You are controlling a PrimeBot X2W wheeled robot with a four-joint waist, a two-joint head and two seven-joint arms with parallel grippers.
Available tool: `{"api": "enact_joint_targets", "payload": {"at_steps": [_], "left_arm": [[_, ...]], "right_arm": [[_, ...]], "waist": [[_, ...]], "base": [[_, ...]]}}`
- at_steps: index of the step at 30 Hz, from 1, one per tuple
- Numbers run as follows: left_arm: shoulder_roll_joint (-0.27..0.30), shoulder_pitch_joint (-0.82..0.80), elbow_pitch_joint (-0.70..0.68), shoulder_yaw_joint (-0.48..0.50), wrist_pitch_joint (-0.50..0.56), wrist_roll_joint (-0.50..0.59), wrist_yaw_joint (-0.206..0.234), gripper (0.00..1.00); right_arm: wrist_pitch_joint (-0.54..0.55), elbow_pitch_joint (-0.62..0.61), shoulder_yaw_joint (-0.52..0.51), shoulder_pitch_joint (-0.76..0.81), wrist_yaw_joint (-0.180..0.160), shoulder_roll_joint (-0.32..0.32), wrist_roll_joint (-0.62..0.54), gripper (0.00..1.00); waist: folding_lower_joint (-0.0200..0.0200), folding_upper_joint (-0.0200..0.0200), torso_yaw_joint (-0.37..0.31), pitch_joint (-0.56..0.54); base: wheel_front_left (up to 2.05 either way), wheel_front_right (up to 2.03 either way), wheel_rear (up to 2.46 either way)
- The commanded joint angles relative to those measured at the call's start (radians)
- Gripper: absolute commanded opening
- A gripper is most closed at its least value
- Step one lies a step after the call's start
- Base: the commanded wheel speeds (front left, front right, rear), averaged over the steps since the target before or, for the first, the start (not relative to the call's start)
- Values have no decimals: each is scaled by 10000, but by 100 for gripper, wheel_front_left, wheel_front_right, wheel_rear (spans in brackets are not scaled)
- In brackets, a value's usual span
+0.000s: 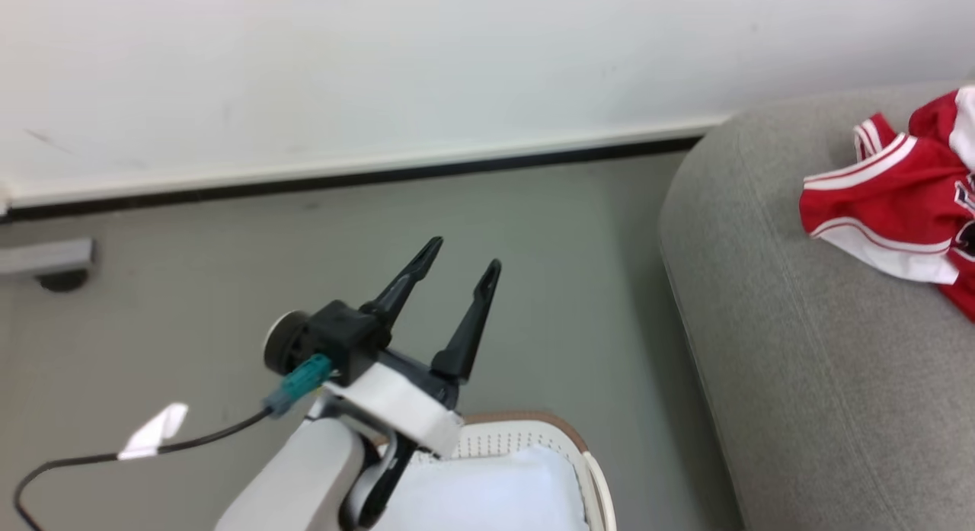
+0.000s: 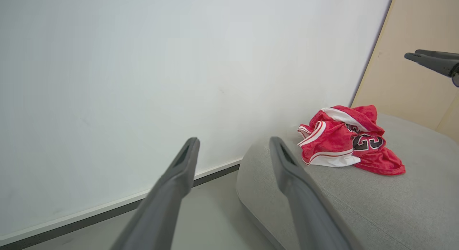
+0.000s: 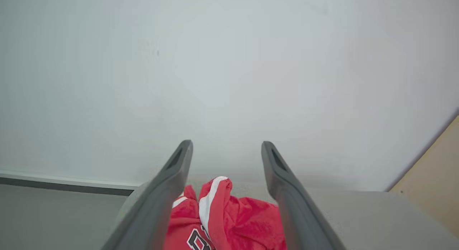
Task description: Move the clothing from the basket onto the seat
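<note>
The red jersey point(image 1: 899, 203) with white panels and striped trim lies crumpled on the light-grey couch point(image 1: 800, 379) at the right. Its black numerals show on the jersey point(image 2: 349, 142) in the left wrist view. My left gripper point(image 1: 463, 255) stands open and empty over the floor, just beyond the white basket point(image 1: 525, 438) with its brown rim. In the right wrist view my right gripper point(image 3: 226, 146) is open, raised above the jersey point(image 3: 229, 217) with nothing held. The right gripper's fingers point(image 2: 430, 60) also show at the far right of the left wrist view.
A plain pale bluish-white cloth point(image 1: 487, 493) fills the basket. Grey floor point(image 1: 228, 264) stretches to a white wall with a dark skirting line point(image 1: 343, 179). A grey bracket point(image 1: 46, 260) sits at the left on the floor. A beige panel point(image 2: 412, 81) stands behind the couch.
</note>
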Motion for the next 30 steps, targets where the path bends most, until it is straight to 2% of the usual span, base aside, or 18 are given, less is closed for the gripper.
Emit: {"api": "enact_joint_targets", "payload": {"at_steps": [1, 6, 11, 19, 25, 30], "left_arm": [[121, 381, -29, 238, -17, -119, 73, 100], [270, 1080, -196, 1080, -13, -147, 266, 100], [445, 1872, -310, 1845, -14, -99, 283, 100], [207, 2983, -537, 3082, -15, 234, 423, 100], [-228, 3825, -494, 4081, -16, 560, 246, 100], [-668, 4391, -410, 4767, -16, 1167, -129, 100]], "right_arm": [[-156, -274, 27, 267, -24, 63, -15, 100], [-546, -1209, -418, 1026, -24, 436, -187, 100], [-623, -2360, -1464, 2324, -24, 1169, -642, 100], [-625, -4609, -3494, 5372, -24, 3223, -2241, 100], [-625, -5619, -4031, 7046, -24, 4814, -2997, 100], [-628, -5786, -4017, 7743, -24, 5590, -3443, 100]], "waist": [[3, 0, 207, -566], [3, 0, 428, -1010], [3, 0, 601, -1320], [3, 0, 879, -1603], [3, 0, 854, -1646], [3, 0, 772, -1643]], "base": [[0, 0, 0], [0, 0, 0], [0, 0, 0], [0, 0, 0], [0, 0, 0], [0, 0, 0]]}}
